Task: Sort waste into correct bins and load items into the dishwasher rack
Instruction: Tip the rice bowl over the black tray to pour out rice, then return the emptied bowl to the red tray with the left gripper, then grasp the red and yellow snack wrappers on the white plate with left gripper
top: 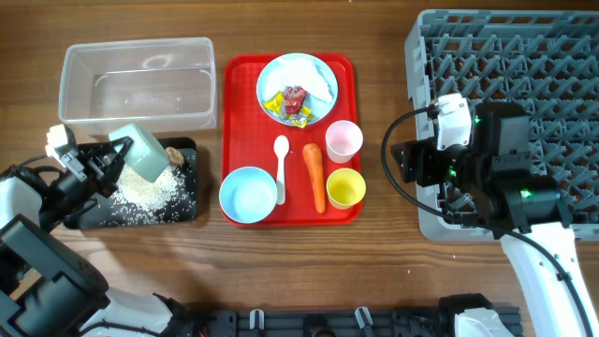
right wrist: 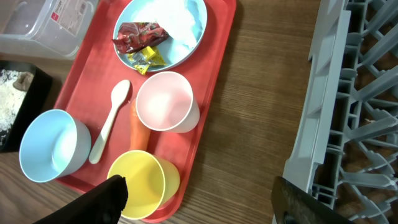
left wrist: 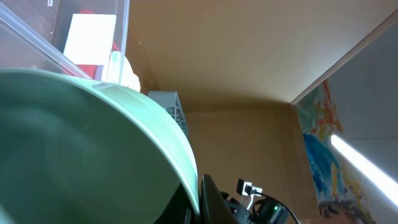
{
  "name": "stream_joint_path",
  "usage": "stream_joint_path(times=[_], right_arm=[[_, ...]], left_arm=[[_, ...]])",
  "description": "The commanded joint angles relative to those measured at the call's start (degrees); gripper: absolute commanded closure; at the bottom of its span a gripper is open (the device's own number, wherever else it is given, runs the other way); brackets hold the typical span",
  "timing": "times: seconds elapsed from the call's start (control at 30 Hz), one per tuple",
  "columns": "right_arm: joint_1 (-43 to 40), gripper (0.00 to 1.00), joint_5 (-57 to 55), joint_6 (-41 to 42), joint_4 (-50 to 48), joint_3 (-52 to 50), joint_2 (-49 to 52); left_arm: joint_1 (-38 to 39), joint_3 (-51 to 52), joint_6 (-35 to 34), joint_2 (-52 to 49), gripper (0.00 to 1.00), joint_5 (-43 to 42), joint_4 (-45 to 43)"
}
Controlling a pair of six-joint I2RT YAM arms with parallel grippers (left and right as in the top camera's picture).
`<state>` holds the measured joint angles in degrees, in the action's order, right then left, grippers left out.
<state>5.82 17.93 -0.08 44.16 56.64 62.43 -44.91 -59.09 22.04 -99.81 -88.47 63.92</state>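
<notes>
My left tool (top: 114, 157) is clamped on the rim of a mint green bowl (top: 145, 150), tipped over the black tray (top: 190, 187) where the rice (top: 140, 192) lies. The rack (top: 524, 56) is far to the right, nearer my open, empty right tool (top: 404, 161)

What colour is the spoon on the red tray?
White. The spoon shows best in the right wrist view.

Nothing legible — a white label (right wrist: 67, 17) with red print sits on the clear tub (right wrist: 25, 31), far ahead-left of the right claw (right wrist: 199, 202); lettering on the red wrapper (right wrist: 138, 32) blurs too.
</notes>
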Motion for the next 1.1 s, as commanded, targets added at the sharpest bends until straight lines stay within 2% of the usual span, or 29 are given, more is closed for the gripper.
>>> stream_joint_path(times=[0.0, 0.13, 0.23, 0.27, 0.33, 0.37, 0.4, 0.5, 0.6, 0.7, 0.87, 1.07], right_arm=[[0.2, 0.23, -0.4, 0.7, 0.0, 1.4, 0.4], [0.2, 0.23, -0.4, 0.7, 0.0, 1.4, 0.4], [0.2, 0.23, -0.4, 0.7, -0.1, 1.4, 0.4], [0.2, 0.23, -0.4, 0.7, -0.2, 1.4, 0.4], [0.2, 0.23, -0.4, 0.7, -0.5, 1.4, 0.4], [0.2, 0.23, -0.4, 0.7, -0.5, 1.4, 0.4], [0.2, 0.23, -0.4, 0.7, -0.5, 1.4, 0.4], [0.2, 0.23, -0.4, 0.5, -0.4, 1.4, 0.4], [0.2, 0.23, -0.4, 0.1, -0.4, 1.4, 0.4], [0.2, 0.23, -0.5, 0.1, -0.4, 1.4, 0.4], [0.2, 0.23, -0.4, 0.1, -0.1, 1.4, 0.4], [0.2, 0.23, -0.4, 0.1, 0.0, 1.4, 0.4]], left_arm=[[1.0, -0.7, 3.5, 4.3, 0.96, -1.9, -0.1], [8.0, -6.2, 3.5, 10.9, 0.96, -0.4, -0.5], [17.7, -12.4, 0.7, 15.2, 0.96, 8.2, -2.4], [22.1, -14.4, -3.8, 16.2, 0.96, 14.3, -5.0], [32.7, -17.4, -16.0, 17.2, 0.96, 32.2, -11.9], [36.0, -17.7, -18.8, 17.3, 0.96, 38.0, -13.8], [42.8, -17.9, -23.6, 17.2, 0.96, 50.3, -17.3], [57.2, -17.9, -28.7, 15.5, 0.96, 77.2, -21.0], [65.5, -17.9, -29.0, 11.9, 0.96, 92.1, -21.3], [69.9, -17.9, -29.0, 6.0, 0.96, 94.8, -21.8], [69.8, -17.9, -33.0, -2.0, 0.96, 96.9, -22.0], [70.1, -17.9, -33.0, -7.7, 0.96, 93.8, -22.1]])
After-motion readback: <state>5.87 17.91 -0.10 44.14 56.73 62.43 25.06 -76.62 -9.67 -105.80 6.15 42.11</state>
